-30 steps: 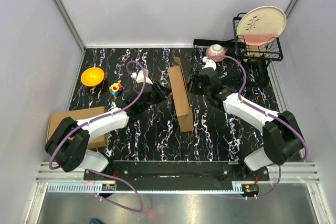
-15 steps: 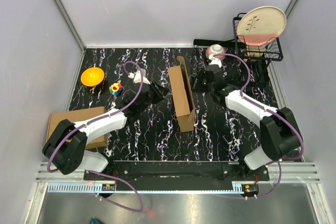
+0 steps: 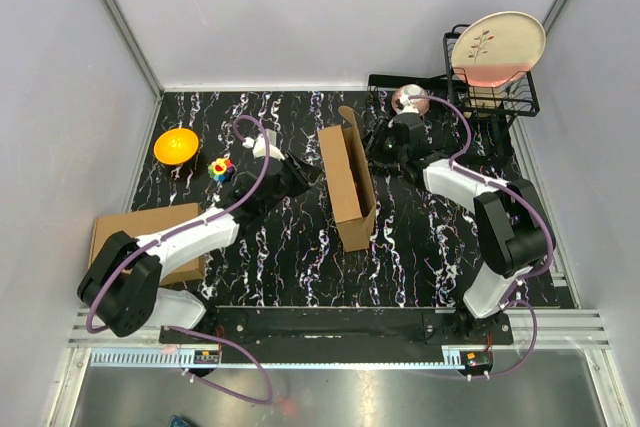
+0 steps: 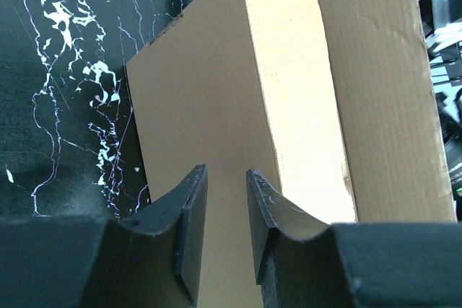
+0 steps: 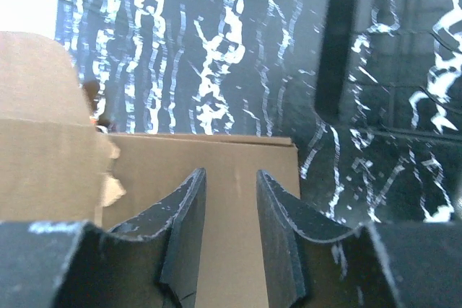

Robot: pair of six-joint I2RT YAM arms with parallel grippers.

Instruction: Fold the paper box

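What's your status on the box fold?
Left gripper, right gripper: jaws slightly apart, empty. Paper box upright between them, top open. Orange bowl, toy off left.

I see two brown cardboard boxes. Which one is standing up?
The paper box in the middle stands upright on its edge, while the other carton lies flat at the far left.

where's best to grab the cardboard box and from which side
Probably the upright flap on the right side of the box, pinched at its top edge from above: it stands free as a thin sheet, while the body looks too wide to span.
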